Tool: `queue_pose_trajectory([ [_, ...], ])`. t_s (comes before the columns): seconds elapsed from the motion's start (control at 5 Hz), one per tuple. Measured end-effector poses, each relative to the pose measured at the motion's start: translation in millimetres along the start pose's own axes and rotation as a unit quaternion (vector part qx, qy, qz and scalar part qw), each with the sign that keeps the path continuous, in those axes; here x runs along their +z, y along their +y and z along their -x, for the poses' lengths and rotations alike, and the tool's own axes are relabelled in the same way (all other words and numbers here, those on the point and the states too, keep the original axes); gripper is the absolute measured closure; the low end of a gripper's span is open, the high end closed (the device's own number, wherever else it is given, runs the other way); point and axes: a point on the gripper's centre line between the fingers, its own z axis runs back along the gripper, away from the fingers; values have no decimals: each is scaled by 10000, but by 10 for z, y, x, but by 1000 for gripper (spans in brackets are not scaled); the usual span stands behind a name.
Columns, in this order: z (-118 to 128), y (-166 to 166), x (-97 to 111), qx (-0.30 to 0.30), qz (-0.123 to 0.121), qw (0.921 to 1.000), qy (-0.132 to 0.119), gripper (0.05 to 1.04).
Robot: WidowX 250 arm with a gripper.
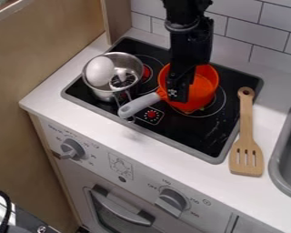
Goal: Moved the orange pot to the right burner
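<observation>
my pincer (179, 93) down at the orange pot (203, 87), can't tell if it's apart, together or clamped on, pot at the right burner (223, 103), silver pot (133, 68) with white egg (100, 71) near the stove's (199, 136) left edge

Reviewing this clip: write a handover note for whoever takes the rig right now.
Gripper: down at the handle side of the orange pot; whether it has hold of the pot is unclear.
Pot: over the right burner, handle toward the front left. The metal pot, with a white egg-shaped item, is at the left burner.
Done: orange pot is at the right burner.
Left: probably check it sits flat, release if held, and lift clear.
</observation>
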Motion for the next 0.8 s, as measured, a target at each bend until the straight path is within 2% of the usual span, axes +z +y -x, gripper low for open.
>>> queue_pose_trajectory([
  [0.2,28,7,33,29,90,10000,-28,88],
  [0.4,47,34,88,52,150,9999,-26,83],
  [0.8,98,-25,245,107,561,9984,-39,83],
])
